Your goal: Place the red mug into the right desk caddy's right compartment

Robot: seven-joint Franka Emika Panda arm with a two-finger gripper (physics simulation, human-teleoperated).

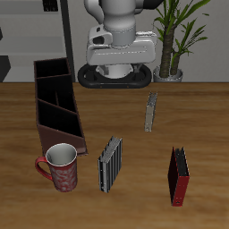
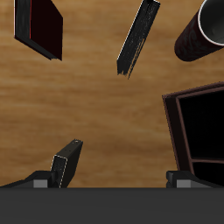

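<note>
The red mug [image 1: 61, 167] stands upright on the table near the front edge, handle pointing left in the exterior view. It also shows in the wrist view [image 2: 203, 31]. The long dark maroon desk caddy [image 1: 55, 100] lies just behind it, running toward the table's back, split by partitions into cells. Its end cell nearest the mug [image 1: 65, 131] shows in the wrist view [image 2: 203, 122] and holds nothing. I cannot tell which end cell is the small squarish one. My gripper [image 2: 109, 182] is open and empty, high above the table's back middle, far from the mug.
A grey ribbed slab [image 1: 109, 165] stands beside the mug near the front edge. A small red-and-black holder [image 1: 179, 175] stands farther along the front. A thin grey piece [image 1: 150, 112] lies mid-table. A potted plant [image 1: 174, 40] is at the back.
</note>
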